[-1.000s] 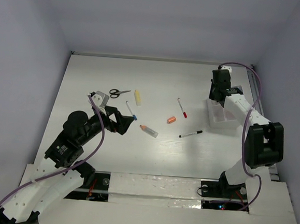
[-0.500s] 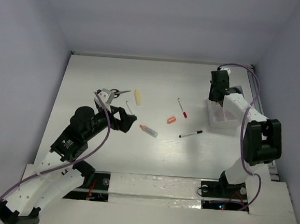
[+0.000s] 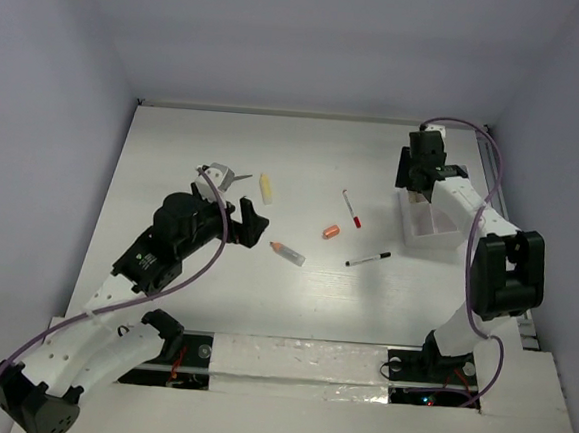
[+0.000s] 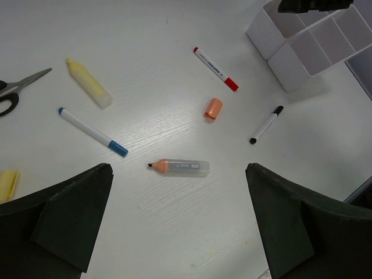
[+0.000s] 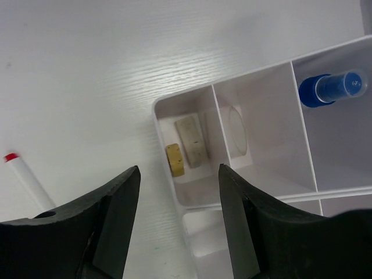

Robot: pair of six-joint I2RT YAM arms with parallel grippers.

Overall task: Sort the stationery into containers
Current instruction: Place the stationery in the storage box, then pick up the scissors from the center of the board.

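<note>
My left gripper (image 3: 252, 224) (image 4: 178, 189) is open and empty, hovering over the table above an orange-tipped highlighter (image 4: 180, 167) (image 3: 288, 254). Around it lie a blue-tipped pen (image 4: 93, 132), a cream stick (image 4: 88, 91) (image 3: 266, 188), scissors (image 4: 17, 90), a red-capped pen (image 4: 215, 69) (image 3: 351, 209), an orange cap (image 4: 213, 108) (image 3: 330, 232) and a black marker (image 4: 266, 124) (image 3: 368, 258). My right gripper (image 3: 411, 179) (image 5: 179, 174) is open and empty above the white organizer (image 5: 183, 95) (image 3: 415, 236). Its corner compartment holds a yellow eraser (image 5: 175, 160) and a pale eraser (image 5: 192, 139).
A clear tape roll (image 5: 237, 131) leans in the neighbouring compartment, and a blue-capped item (image 5: 328, 88) lies in another. A yellow block (image 4: 7, 185) sits at the left edge of the left wrist view. Walls close in the table at the left, back and right.
My left arm has come down a little, and its gripper now covers the blue-tipped pen in the top view. My right gripper has shifted slightly toward the organizer's far end.
</note>
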